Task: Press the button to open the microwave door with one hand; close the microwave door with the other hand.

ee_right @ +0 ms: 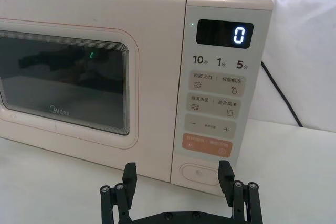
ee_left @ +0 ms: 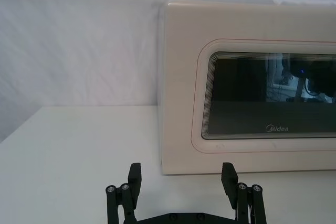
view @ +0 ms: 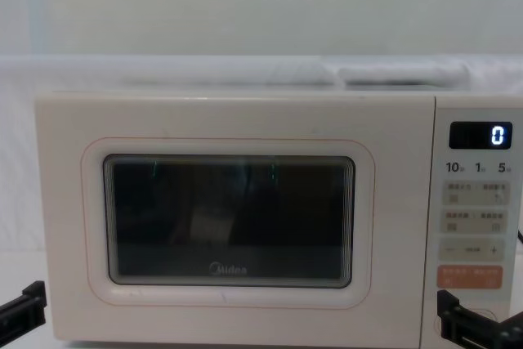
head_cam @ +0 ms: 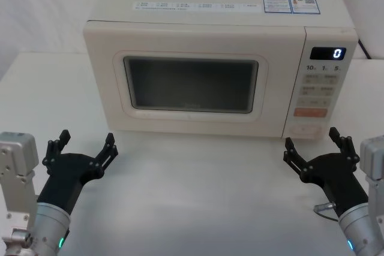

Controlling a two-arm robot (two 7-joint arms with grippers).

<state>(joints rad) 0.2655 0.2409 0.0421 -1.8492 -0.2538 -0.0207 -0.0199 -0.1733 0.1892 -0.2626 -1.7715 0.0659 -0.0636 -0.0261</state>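
Note:
The cream microwave (head_cam: 210, 16) stands at the back of the white table, its display (head_cam: 336, 53) showing a white 0. The microwave door (head_cam: 192, 85) is shut flush, with a dark window and a grey Midea logo (ee_left: 277, 128). The wide cream button (ee_right: 202, 171) sits lowest on the panel, under the orange key (ee_right: 207, 145). My right gripper (head_cam: 311, 137) is open above the table just before the button (head_cam: 306, 129), apart from it. My left gripper (head_cam: 86, 138) is open before the door's left end, with the casing's lower left corner (ee_left: 164, 169) between its fingers' line of sight.
A black power cable (ee_right: 283, 98) runs down behind the microwave's right side. Stickers (head_cam: 291, 3) lie on the microwave's top. The white tabletop (head_cam: 198, 190) stretches bare between the two arms. A white backdrop (ee_left: 79, 51) stands behind.

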